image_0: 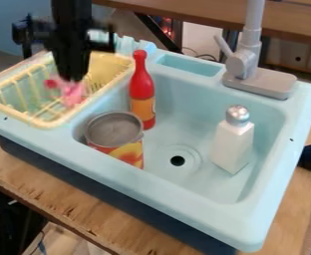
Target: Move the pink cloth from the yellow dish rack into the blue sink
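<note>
Here's the gripper [72, 75], over the yellow rack [46, 123], right at the pink toy [73, 94], which sits in the rack area; pinching or spread, I can't tell! In the sink [185, 200]: red bottle [141, 85], can [115, 130], white shaker [232, 145] by the drain [177, 161].

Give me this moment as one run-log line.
gripper: over yellow rack | at tip: pink item, grip unclear | basin: red bottle, open can image-left; white shaker image-right | faucet: at rear
</note>
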